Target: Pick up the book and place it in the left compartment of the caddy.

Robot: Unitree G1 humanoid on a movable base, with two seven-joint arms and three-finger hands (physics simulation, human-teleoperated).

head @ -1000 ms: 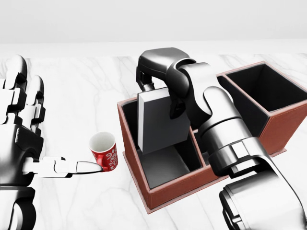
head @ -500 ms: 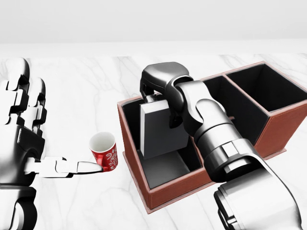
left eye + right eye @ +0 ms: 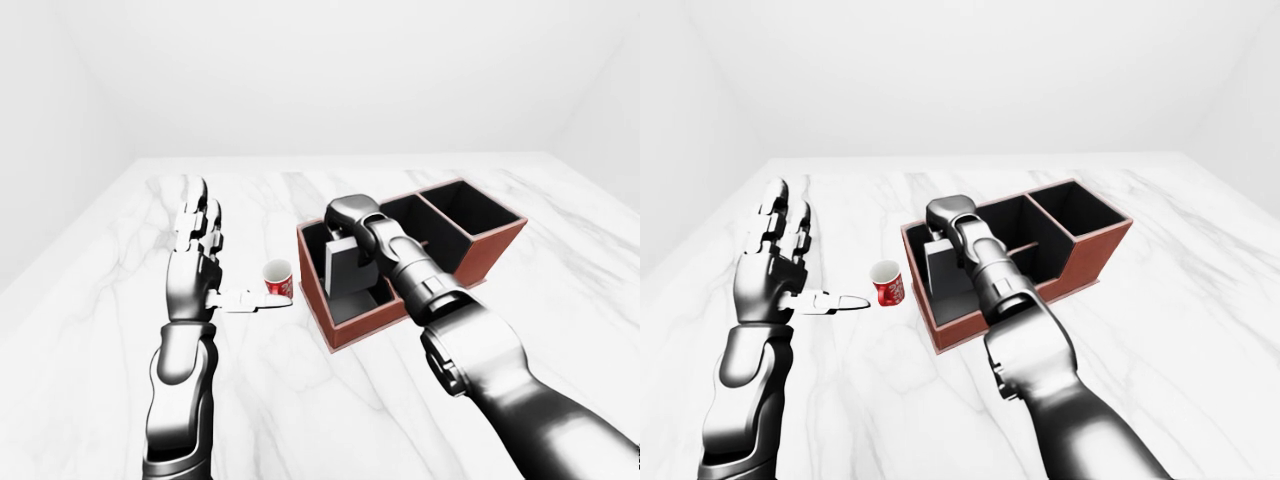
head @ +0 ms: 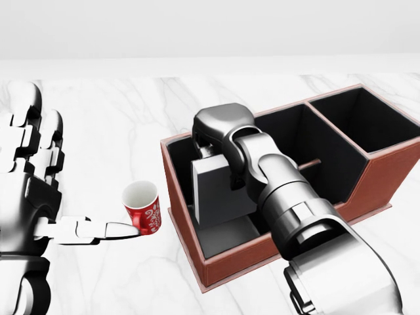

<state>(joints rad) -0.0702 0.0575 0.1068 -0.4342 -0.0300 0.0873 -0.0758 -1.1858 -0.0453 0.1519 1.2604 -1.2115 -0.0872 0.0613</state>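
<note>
The grey book (image 4: 220, 190) stands upright inside the left compartment of the brown caddy (image 4: 190, 252), its lower edge still above the compartment floor. My right hand (image 4: 213, 141) is shut on the book's top edge, reaching down into that compartment from the right of the head view. My left hand (image 4: 39, 190) is open and empty at the left of the head view, fingers spread upward, thumb pointing at the red mug. The book also shows in the left-eye view (image 3: 345, 270).
A red mug stands on the white marble table (image 4: 118, 125) just left of the caddy. The caddy has further black-lined compartments (image 4: 357, 118) to the right. My right forearm (image 4: 302, 216) crosses over the middle of the caddy.
My right hand has lowered the book further down into the left compartment. The left hand and the mug have not moved.
</note>
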